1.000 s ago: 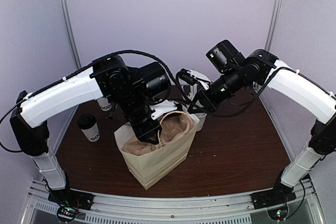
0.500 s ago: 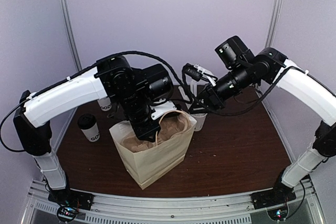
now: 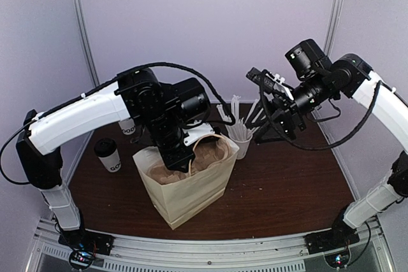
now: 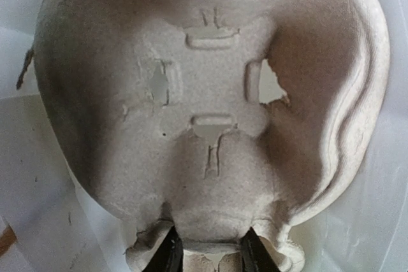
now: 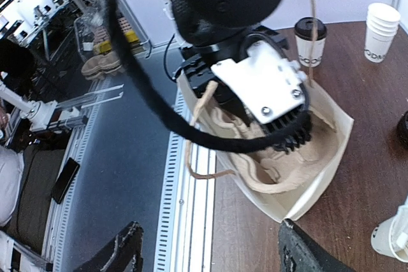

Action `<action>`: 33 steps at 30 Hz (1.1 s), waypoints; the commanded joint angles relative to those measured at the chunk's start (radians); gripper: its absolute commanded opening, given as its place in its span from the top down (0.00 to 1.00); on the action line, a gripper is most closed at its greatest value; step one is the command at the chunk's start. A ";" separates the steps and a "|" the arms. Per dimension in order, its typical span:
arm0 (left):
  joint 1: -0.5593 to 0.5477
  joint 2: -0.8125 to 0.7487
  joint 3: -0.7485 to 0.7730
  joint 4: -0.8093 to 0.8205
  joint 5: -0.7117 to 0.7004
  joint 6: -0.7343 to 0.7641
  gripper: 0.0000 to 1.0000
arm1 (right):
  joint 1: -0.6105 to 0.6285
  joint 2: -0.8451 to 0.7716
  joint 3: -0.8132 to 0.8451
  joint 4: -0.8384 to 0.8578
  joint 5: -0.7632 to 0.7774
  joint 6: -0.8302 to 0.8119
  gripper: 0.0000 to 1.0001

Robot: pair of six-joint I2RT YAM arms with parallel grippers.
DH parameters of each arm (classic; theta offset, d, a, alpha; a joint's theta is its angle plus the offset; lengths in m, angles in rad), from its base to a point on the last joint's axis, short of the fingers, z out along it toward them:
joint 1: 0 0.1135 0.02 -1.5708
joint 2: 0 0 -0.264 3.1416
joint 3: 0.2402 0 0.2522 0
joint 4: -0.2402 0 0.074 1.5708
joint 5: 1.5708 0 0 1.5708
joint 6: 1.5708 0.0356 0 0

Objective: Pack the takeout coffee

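The takeout coffee (image 3: 108, 155), a white cup with a black dome lid, stands on the table left of the paper bag (image 3: 189, 190); the right wrist view has it (image 5: 311, 39) beyond the bag (image 5: 322, 173). My left gripper (image 4: 211, 254) reaches down into the bag and is shut on the rim of a moulded pulp cup carrier (image 4: 210, 93), which sits inside the bag (image 3: 215, 152). My right gripper (image 3: 279, 107) hangs open in the air to the right of the bag, with nothing between its fingers (image 5: 124, 254).
A lidless cup with long white straws (image 3: 241, 133) stands just behind the bag's right corner. A stack of lidless white cups (image 5: 381, 23) stands at the back left, near the coffee. The bag's twine handle (image 5: 203, 125) loops up beside my left gripper.
My right gripper has opened and pulled back up and to the right, away from the bag's rim. The bag shifted slightly left. My left gripper stayed in the bag.
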State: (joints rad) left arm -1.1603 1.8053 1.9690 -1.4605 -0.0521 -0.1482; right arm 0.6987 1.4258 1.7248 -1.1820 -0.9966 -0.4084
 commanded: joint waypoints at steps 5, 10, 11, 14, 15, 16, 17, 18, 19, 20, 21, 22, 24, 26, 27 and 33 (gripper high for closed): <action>0.008 -0.043 -0.035 0.027 0.004 0.012 1.00 | 0.119 0.038 0.037 -0.036 -0.018 -0.102 0.27; 0.011 -0.043 -0.035 0.034 0.007 0.008 1.00 | 0.182 0.074 0.050 0.041 0.074 -0.035 0.27; 0.012 -0.043 -0.035 0.035 0.009 0.007 1.00 | 0.191 0.084 0.050 0.063 0.102 -0.002 0.27; 0.011 -0.043 -0.035 0.036 0.007 0.009 1.00 | 0.206 0.098 0.052 0.104 0.112 0.031 0.28; 0.013 -0.043 -0.034 0.036 0.008 0.009 1.00 | 0.215 0.101 0.055 0.112 0.110 0.039 0.29; 0.013 -0.043 -0.035 0.037 0.007 0.009 1.00 | 0.223 0.108 0.060 0.114 0.103 0.042 0.29; 0.013 -0.042 -0.034 0.037 0.006 0.009 1.00 | 0.233 0.113 0.065 0.115 0.097 0.040 0.33; 0.015 -0.042 -0.034 0.038 0.006 0.009 1.00 | 0.242 0.119 0.071 0.110 0.083 0.032 0.40; 0.015 -0.041 -0.033 0.037 0.006 0.010 1.00 | 0.250 0.123 0.076 0.099 0.062 0.018 0.51; 0.014 -0.041 -0.032 0.038 0.005 0.010 1.00 | 0.259 0.127 0.081 0.082 0.039 -0.003 0.61; 0.014 -0.042 -0.032 0.037 0.005 0.010 1.00 | 0.268 0.129 0.081 0.067 0.024 -0.022 0.69; 0.016 -0.044 -0.032 0.036 0.005 0.010 1.00 | 0.277 0.129 0.080 0.048 0.021 -0.043 0.78; 0.017 -0.053 -0.039 0.036 0.005 0.010 1.00 | 0.290 0.122 0.076 -0.002 0.009 -0.100 0.91; 0.021 -0.064 -0.050 0.033 0.003 0.012 1.00 | 0.296 0.109 0.070 -0.050 -0.003 -0.163 1.00; 0.024 -0.068 -0.057 0.030 0.003 0.014 1.00 | 0.297 0.104 0.071 -0.075 -0.010 -0.201 1.00; 0.030 -0.038 -0.047 -0.025 0.023 0.032 1.00 | 0.307 0.095 0.096 -0.136 -0.029 -0.258 1.00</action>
State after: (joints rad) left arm -1.1450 1.7679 1.9125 -1.4460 -0.0387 -0.1371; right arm 0.9878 1.5486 1.7786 -1.2400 -0.9741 -0.5957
